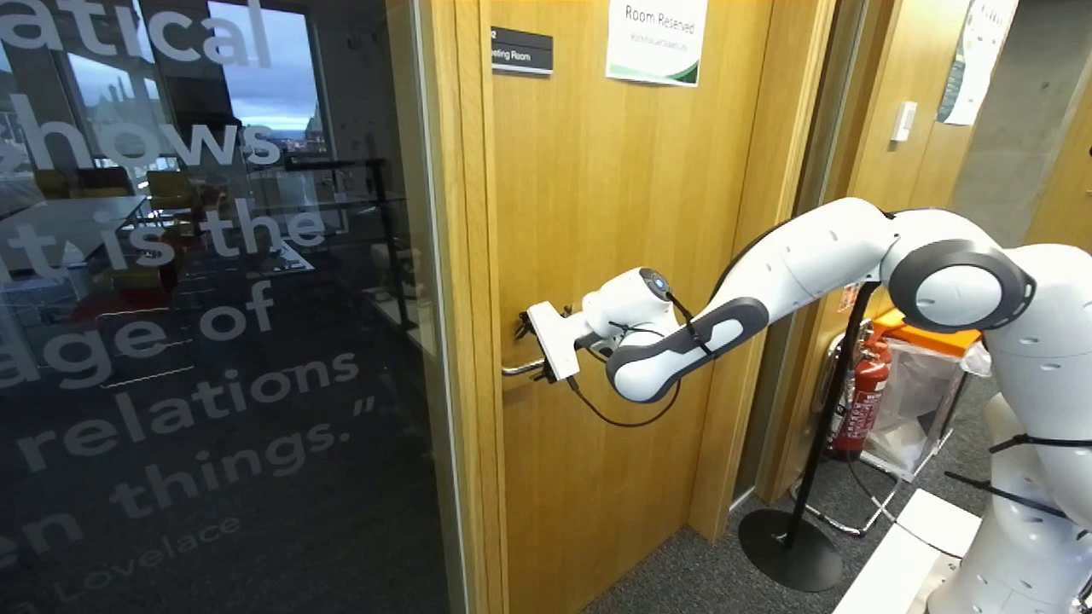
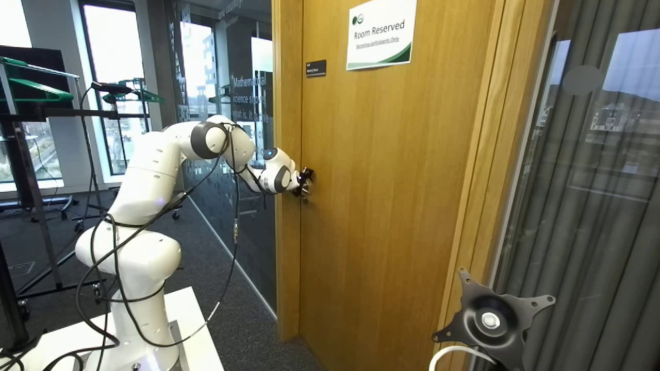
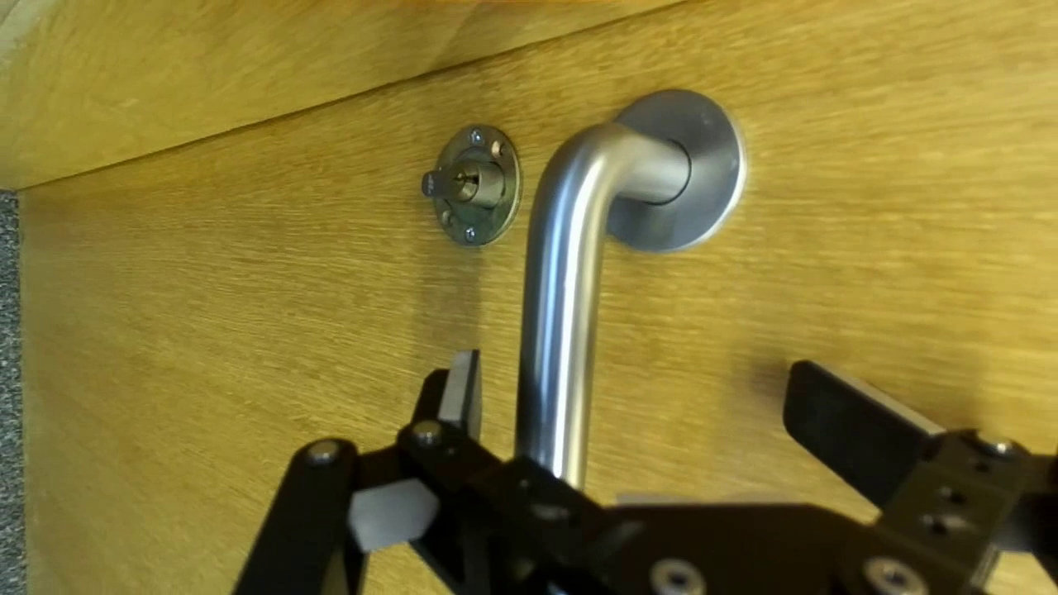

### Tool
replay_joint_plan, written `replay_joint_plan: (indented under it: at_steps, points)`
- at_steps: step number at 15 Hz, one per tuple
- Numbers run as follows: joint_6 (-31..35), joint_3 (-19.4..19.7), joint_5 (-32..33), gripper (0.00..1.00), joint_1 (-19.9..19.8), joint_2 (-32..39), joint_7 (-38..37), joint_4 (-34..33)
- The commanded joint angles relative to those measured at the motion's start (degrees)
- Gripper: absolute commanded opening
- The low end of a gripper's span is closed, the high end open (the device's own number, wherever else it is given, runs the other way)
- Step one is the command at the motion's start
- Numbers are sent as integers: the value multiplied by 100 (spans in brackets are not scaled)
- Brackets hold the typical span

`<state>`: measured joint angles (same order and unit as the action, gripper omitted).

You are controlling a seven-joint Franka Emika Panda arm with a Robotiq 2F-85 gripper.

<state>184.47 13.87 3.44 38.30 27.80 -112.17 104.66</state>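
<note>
We see the black two-fingered gripper [image 3: 630, 373] spread wide, empty, astride the silver bent-tube metal lever handle [image 3: 566, 289], which we judge stiff, slippery, best held mid-length.

1 red fire extinguisher [image 1: 870, 375] stands beside an orange-topped bin [image 1: 934, 337]. Grey curtains [image 2: 582, 221] hang behind a glass panel [image 2: 637, 64].

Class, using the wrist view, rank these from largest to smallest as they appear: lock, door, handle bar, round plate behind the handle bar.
1. Door: fills most of the picture.
2. Handle bar: lower end hidden.
3. Round plate: partly covered, yet wider than the lock.
4. Lock: smallest.
</note>
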Motion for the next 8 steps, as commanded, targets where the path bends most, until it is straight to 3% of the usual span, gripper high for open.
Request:
replay_joint_plan:
  at_steps: [1, 2, 4, 5, 8]
  points:
    - [-98, 182, -60, 87, 190, -394, -139, 434]
    - [-90, 214, -66, 90, 226, -416, -165, 495]
    - [-69, 306, -72, 66, 312, -467, -234, 610]
    - [-57, 380, -76, 64, 367, -467, -281, 643]
    - [-54, 529, -77, 41, 469, -448, -400, 697]
